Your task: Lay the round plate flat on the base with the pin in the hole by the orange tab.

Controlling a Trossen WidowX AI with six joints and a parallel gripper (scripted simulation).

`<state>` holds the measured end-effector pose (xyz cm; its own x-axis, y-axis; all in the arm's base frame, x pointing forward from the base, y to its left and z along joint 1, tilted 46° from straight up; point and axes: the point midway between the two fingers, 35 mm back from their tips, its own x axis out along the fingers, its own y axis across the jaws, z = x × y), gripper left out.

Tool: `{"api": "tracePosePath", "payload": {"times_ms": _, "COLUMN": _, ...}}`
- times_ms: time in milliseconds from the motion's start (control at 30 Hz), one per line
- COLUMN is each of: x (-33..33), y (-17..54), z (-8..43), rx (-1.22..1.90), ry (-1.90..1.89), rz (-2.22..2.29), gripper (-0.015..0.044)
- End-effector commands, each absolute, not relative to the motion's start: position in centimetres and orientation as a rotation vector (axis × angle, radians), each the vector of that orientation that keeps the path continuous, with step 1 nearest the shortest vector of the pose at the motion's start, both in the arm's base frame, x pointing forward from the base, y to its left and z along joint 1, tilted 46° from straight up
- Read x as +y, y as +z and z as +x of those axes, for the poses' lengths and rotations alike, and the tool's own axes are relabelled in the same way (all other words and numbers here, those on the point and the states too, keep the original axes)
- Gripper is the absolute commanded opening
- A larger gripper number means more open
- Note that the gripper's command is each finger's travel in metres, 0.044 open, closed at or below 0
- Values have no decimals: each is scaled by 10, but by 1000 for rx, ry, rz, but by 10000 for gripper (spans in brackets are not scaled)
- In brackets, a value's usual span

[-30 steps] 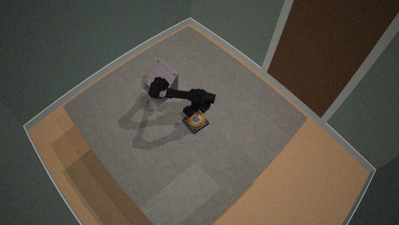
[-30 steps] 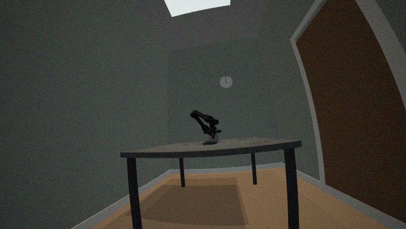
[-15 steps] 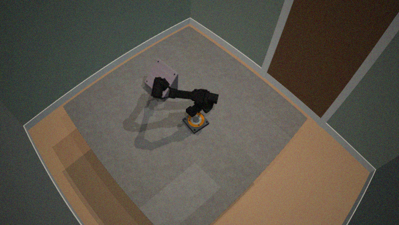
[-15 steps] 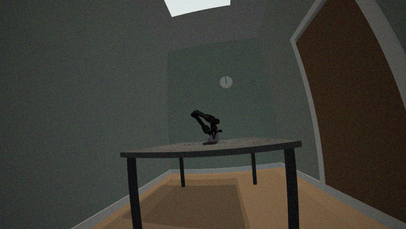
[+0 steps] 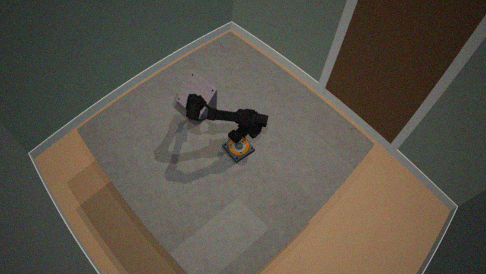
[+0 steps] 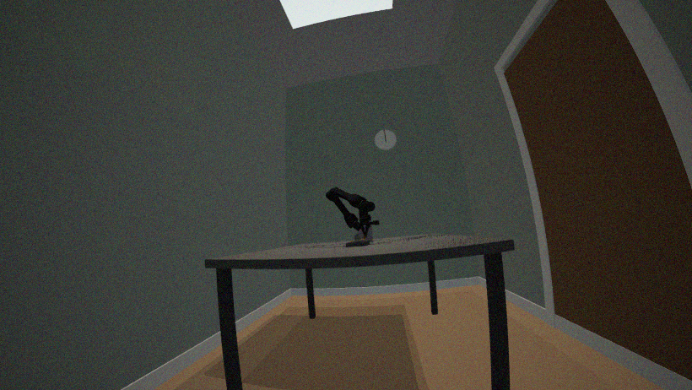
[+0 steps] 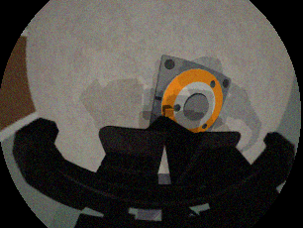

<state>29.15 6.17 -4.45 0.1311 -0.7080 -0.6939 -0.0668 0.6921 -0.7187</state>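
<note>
Gripper (image 7: pixel 160 135) w/ fingers pressed together, nothing between them; tips sit at the near-left rim of the orange round plate (image 7: pixel 191 102), contact vs. just beside can't be told from wrist view. Plate is on the grey square base (image 5: pixel 238 150) around the pale post (image 7: pixel 195 102), roughly mid table (image 5: pixel 292 163), arm (image 5: pixel 234 117) reaching over it from its mount. Tab, hole & pin too small/blurred to make out; plate flat or tilted can't tell.
</note>
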Motion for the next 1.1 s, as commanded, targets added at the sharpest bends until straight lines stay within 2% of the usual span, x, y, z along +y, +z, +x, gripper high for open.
{"api": "tracePosePath", "payload": {"times_ms": 0, "x": 63, "y": -45, "z": 295, "rx": 1379, "ry": -529, "rz": -703, "gripper": 0}}
{"api": "tracePosePath", "payload": {"times_ms": 1067, "x": 90, "y": -22, "z": 295, "rx": 1377, "ry": -522, "rz": -713, "gripper": 0}}
